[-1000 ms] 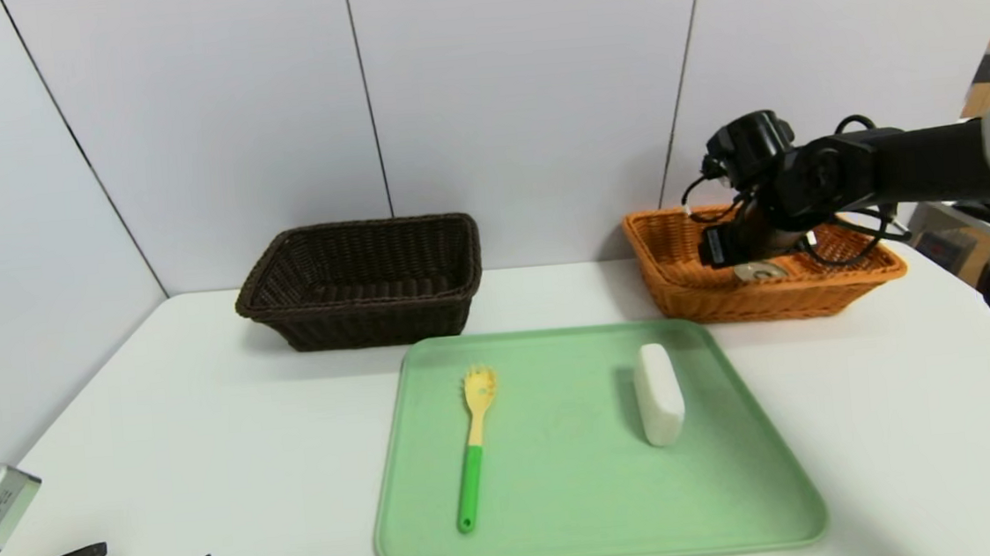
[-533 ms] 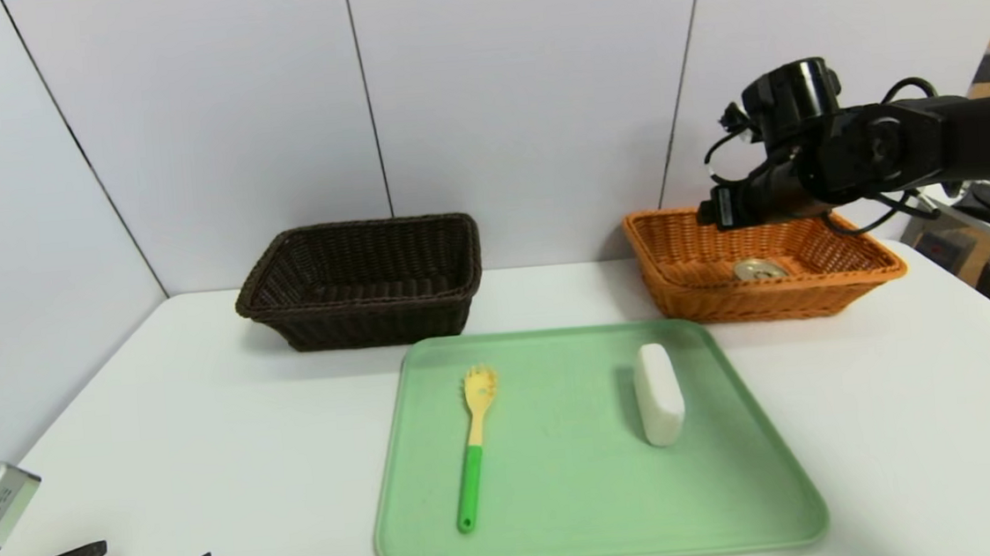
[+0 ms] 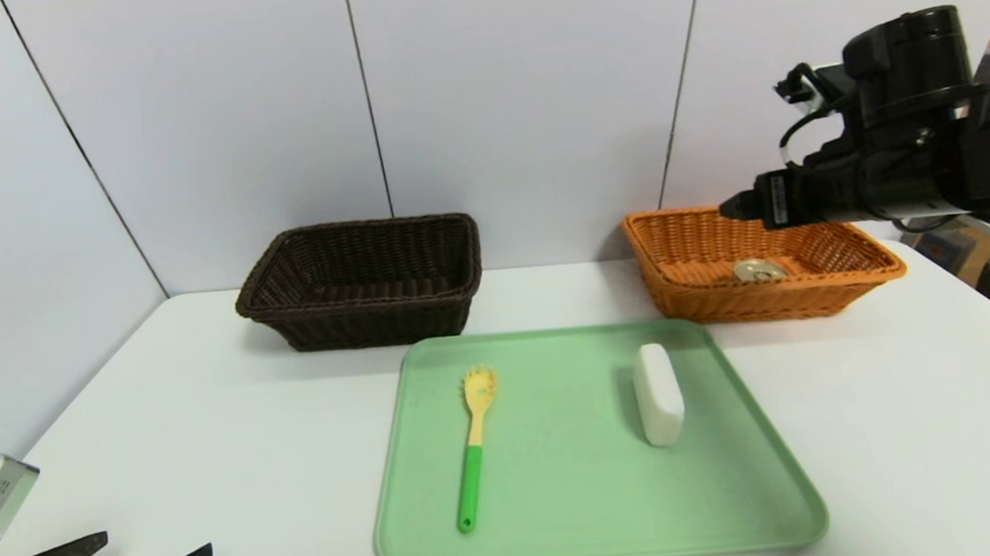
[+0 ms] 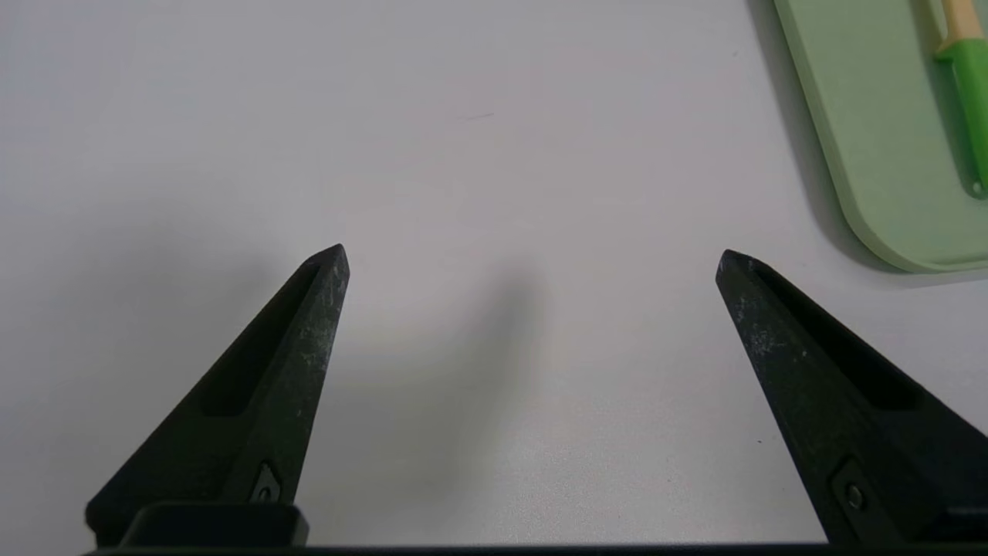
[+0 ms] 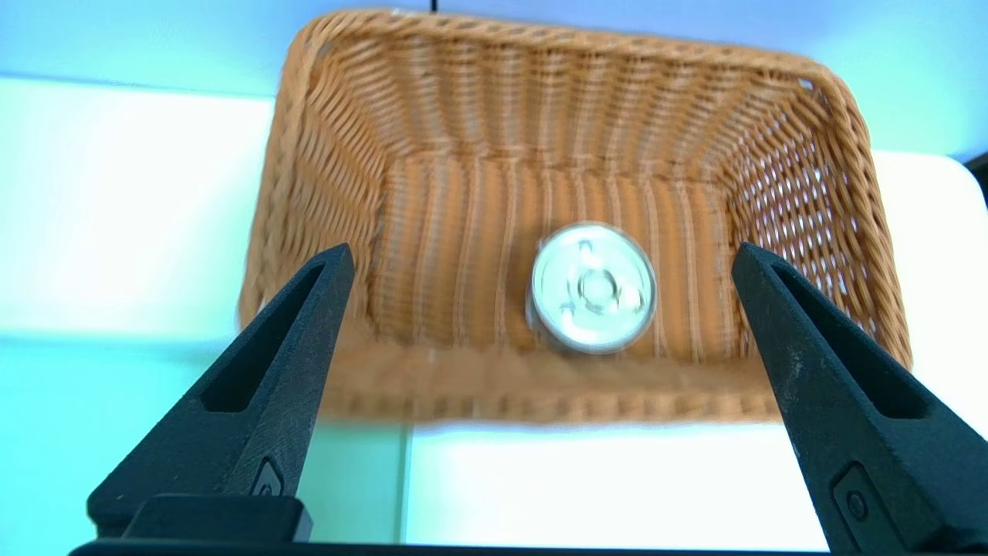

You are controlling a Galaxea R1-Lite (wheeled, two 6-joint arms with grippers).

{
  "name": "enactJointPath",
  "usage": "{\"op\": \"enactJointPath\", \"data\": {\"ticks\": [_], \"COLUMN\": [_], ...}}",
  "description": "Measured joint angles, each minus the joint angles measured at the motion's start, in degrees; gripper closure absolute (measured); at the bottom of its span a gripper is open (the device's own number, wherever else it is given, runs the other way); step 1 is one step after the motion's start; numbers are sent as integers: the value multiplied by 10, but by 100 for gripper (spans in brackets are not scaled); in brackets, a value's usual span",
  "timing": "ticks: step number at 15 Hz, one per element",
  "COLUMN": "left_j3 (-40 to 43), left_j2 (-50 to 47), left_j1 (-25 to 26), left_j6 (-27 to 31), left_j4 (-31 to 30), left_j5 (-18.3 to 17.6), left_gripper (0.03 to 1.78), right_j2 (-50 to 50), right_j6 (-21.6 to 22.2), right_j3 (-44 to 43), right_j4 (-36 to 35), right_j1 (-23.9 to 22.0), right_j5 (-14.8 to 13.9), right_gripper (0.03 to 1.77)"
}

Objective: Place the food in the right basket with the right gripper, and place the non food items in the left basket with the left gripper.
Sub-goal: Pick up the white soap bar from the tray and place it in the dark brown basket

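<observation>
— Why is the right gripper (image 5: 544, 259) apart, above the orange basket (image 5: 575, 413)?
— I think it released the tin (image 5: 593, 287), which lies inside, as food belongs there.

The head view looks forward and down from above, farthest back, the rectangular green tray (image 3: 602, 517) toward six o'clock. The left wrist view peers down closely, sharing that tray; the right wrist view, near, shares the orange wicker basket (image 3: 771, 300).
</observation>
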Motion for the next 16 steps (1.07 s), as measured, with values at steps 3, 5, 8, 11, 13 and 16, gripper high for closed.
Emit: {"op": "enactJointPath", "data": {"ticks": [3,5,8,11,13,16], "left_j3": [0,0,0,0,4,9], "left_j2": [-1,-4,-7,-10,-14,-18], "left_j1": [0,0,0,0,0,0], "left_j6": [1,1,2,3,3,3], "left_j4": [-1,0,-1,-1,-1,0], "left_j5": [0,0,0,0,0,0], "left_gripper": [12,12,12,12,12,12], "right_j2": [-90,-154,-251,-336,-380,-425], "right_j6": [0,-1,-5,-9,-23,-46], "right_j3": [84,144,222,312,372,462], "right_j4": [-8,-16,-21,-39,-79,-181], "right_j1": [7,12,19,27,30,30], "right_j5": [9,13,21,28,29,41], "right_gripper": [11,11,11,11,11,11]}}
